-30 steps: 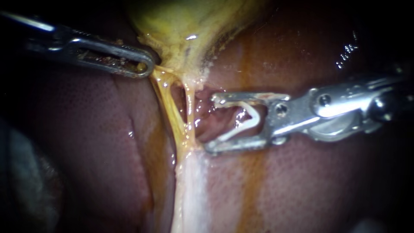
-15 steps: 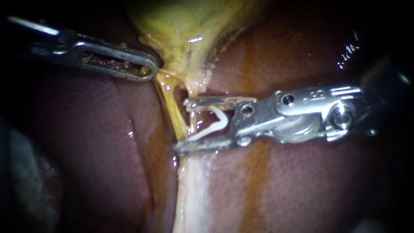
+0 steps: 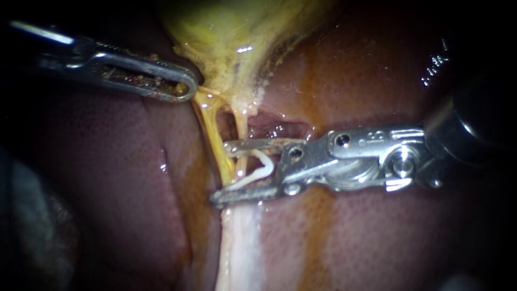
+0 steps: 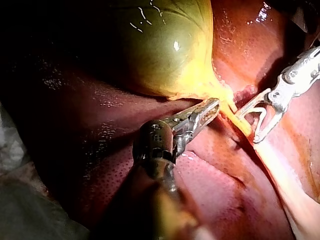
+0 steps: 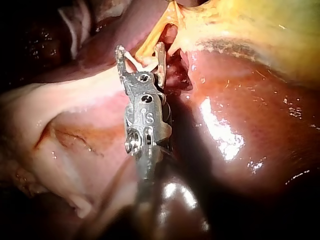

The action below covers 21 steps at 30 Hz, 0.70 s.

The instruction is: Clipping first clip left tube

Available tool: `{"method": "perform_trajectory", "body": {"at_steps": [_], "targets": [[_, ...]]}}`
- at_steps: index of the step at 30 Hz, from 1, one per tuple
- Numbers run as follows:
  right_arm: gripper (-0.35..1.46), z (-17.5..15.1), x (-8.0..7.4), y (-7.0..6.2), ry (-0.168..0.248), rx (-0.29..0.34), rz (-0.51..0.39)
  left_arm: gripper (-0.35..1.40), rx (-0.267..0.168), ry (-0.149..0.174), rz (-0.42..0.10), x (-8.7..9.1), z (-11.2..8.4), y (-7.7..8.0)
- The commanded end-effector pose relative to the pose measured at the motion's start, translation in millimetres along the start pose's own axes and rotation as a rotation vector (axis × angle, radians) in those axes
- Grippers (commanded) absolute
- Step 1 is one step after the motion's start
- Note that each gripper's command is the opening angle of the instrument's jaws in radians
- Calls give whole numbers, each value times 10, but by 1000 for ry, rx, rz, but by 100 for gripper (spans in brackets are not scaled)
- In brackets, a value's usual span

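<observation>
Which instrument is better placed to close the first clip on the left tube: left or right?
Right. My right instrument carries the open white V-shaped clip in its jaws, astride the thin yellow left tube. My left instrument grips the neck of the yellow-green gallbladder and carries no clip.

The endoscope's light falls from the camera's side. The middle is bright and all the edges sink into black. The liver (image 3: 377, 237) shines wetly, with a string of small glints at the upper right. The right instrument (image 3: 221, 172) throws hard glare off its metal, and its white clip (image 3: 258, 170) stands out brightly. The left instrument (image 3: 183, 86) is dimmer, and its shaft fades into the dark. The gallbladder (image 3: 226, 32) carries one small glint. In the left wrist view, deep shadow covers the side away from the right instrument. In the right wrist view, a broad glare patch lies on the liver, and the shaft's shadow runs beside it.
</observation>
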Motion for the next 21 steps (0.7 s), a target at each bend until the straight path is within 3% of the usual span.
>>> {"method": "perform_trajectory", "body": {"at_steps": [1,7,21], "targets": [[49,1,-2,2,-1,0,-1,-35,-2,-1,0,1,0,1],[49,7,-9,8,-7,11,2,-35,-4,-2,-1,1,1,5],[46,37,8,-5,17,137,-38,-35,-4,-2,-1,1,1,5]]}}
